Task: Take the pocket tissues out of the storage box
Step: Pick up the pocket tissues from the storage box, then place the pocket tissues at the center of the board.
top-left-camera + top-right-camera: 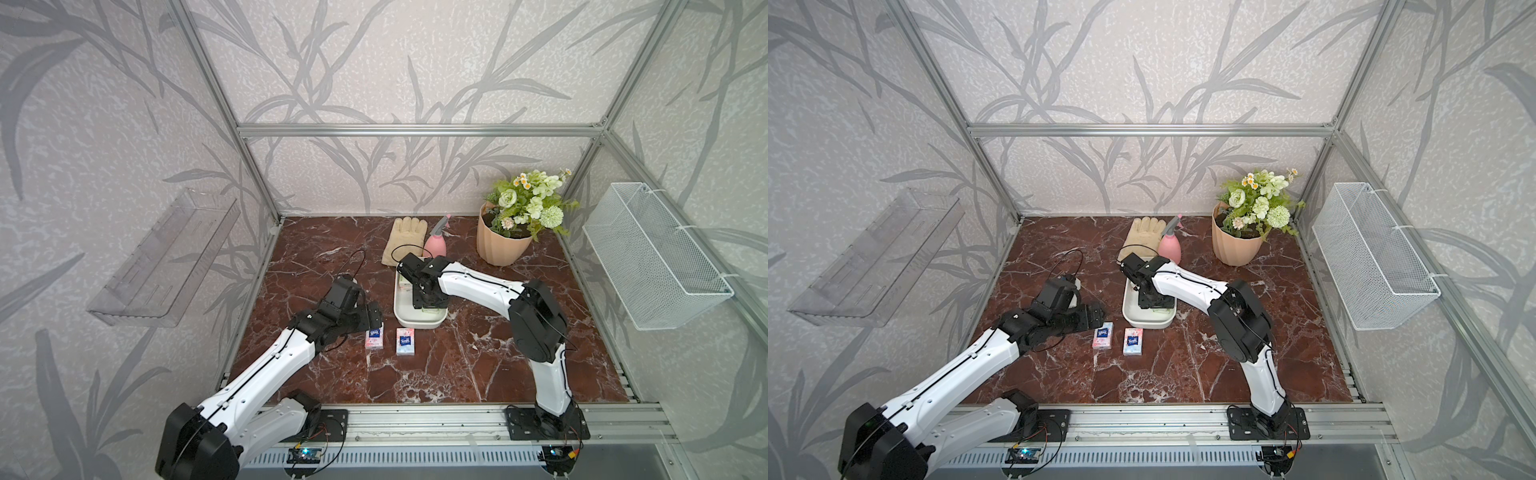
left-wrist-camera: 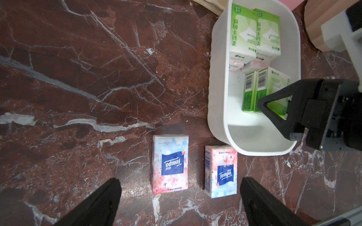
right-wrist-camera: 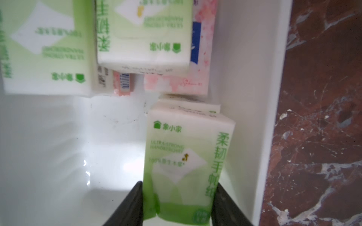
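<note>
left gripper (image 2: 180, 179) hangs wide open above two pink packets (image 2: 170, 164) (image 2: 221, 171). these lie flat on the table (image 2: 78, 78) just before the near end of the storage box (image 2: 210, 109), side by side, long axes parallel to the box's, labels reversed to each other. inside the box, right gripper (image 3: 178, 184) is closing on a green packet (image 3: 182, 156) beside the right wall, lengthwise along the box. at the box's far end, two green packets (image 2: 242, 33) (image 2: 269, 33) lie flat over pink ones (image 2: 254, 65).
</note>
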